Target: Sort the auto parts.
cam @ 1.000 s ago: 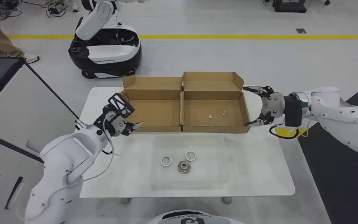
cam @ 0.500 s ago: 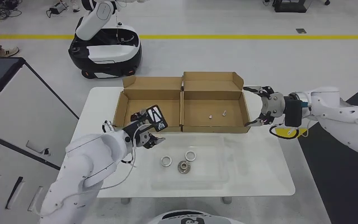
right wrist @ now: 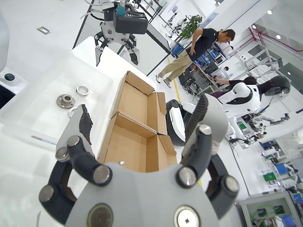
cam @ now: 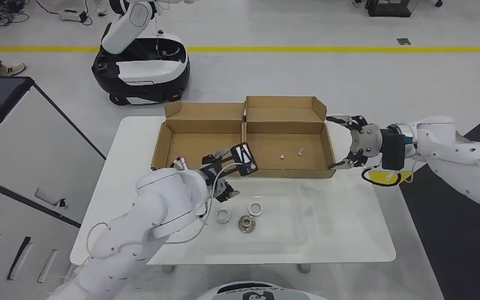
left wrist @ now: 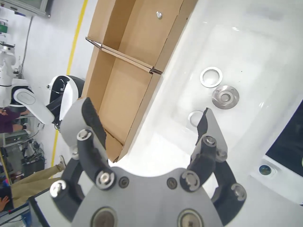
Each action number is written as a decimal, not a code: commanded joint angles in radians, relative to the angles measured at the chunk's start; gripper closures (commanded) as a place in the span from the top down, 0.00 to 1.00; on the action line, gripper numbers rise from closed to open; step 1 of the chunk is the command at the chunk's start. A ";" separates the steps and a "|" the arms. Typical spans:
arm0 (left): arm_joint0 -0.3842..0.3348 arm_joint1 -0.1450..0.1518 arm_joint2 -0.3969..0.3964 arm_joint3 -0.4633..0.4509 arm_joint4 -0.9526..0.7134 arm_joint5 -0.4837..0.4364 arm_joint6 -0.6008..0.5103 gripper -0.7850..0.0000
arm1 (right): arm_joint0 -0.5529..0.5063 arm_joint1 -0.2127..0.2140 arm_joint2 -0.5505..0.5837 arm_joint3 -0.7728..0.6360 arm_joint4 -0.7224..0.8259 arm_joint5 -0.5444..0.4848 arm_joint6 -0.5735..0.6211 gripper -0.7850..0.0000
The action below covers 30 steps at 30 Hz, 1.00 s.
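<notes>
Left gripper (left wrist: pixel 146 109) wide open, empty — ring (left wrist: pixel 190 118) at one fingertip; right gripper (right wrist: pixel 143 105) wide open, empty — cardboard box (right wrist: pixel 132 142) just ahead of jaws.

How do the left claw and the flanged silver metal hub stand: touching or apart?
Apart: the right wrist view shows a plain gap between left claw and hub.

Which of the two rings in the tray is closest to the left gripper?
The ring partly hidden behind a fingertip of the open left gripper; the other ring lies farther off, past the flanged disc.
</notes>
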 commanded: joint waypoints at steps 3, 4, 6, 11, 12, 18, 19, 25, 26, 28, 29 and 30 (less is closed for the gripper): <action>-0.073 -0.005 0.086 0.032 -0.025 0.054 -0.053 1.00 | 0.000 0.000 0.000 0.000 0.000 0.000 0.000 1.00; -0.090 -0.006 0.102 0.036 -0.042 0.065 -0.064 1.00 | 0.000 0.000 0.000 0.000 0.000 0.000 0.000 1.00; -0.122 -0.006 0.129 0.046 -0.072 0.084 -0.083 1.00 | 0.000 0.000 0.000 0.000 0.000 0.000 0.000 1.00; -0.175 -0.001 0.193 0.062 -0.138 0.090 -0.090 1.00 | 0.000 0.000 0.000 0.000 0.000 0.000 0.000 1.00; -0.180 0.002 0.204 0.062 -0.166 0.078 -0.077 1.00 | 0.000 0.000 0.000 0.000 0.000 0.000 0.000 1.00; -0.199 0.025 0.242 0.053 -0.243 0.099 -0.098 1.00 | 0.000 0.000 0.000 0.000 0.000 0.000 0.000 1.00; -0.203 0.029 0.251 0.053 -0.246 0.099 -0.098 1.00 | 0.000 0.000 0.000 0.000 0.000 0.000 0.000 1.00; -0.223 0.038 0.280 0.053 -0.272 0.093 -0.092 1.00 | 0.000 0.000 0.000 0.000 0.000 0.000 0.000 1.00; -0.224 0.037 0.284 0.053 -0.275 0.095 -0.093 1.00 | 0.000 0.000 0.000 0.000 0.000 0.000 0.000 1.00; -0.226 0.033 0.296 0.057 -0.279 0.102 -0.092 1.00 | 0.000 0.000 0.000 0.000 0.000 0.000 0.000 1.00; -0.227 0.031 0.304 0.059 -0.276 0.104 -0.090 1.00 | 0.000 0.000 0.000 0.000 0.000 0.000 0.000 1.00; -0.229 0.029 0.311 0.061 -0.273 0.107 -0.087 1.00 | 0.000 0.000 0.000 0.000 0.000 0.000 0.000 1.00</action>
